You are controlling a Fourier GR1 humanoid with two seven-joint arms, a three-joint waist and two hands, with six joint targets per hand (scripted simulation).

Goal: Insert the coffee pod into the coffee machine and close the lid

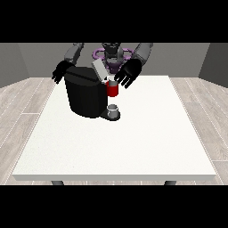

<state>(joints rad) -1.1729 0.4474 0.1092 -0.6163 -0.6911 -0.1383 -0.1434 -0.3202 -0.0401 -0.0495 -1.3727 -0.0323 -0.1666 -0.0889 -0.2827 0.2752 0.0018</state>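
A robot is standing behind a white bench. A black coffee machine is sitting on the bench's far half, its grey lid tilting up and open. A small grey cup is resting on the machine's base, under the red front part. The hand at the view's right is hovering just above that red part with fingers spread and released. The coffee pod shows white at the top of the red part. The hand at the view's left is hanging behind the machine, fingers relaxed, grasping nothing.
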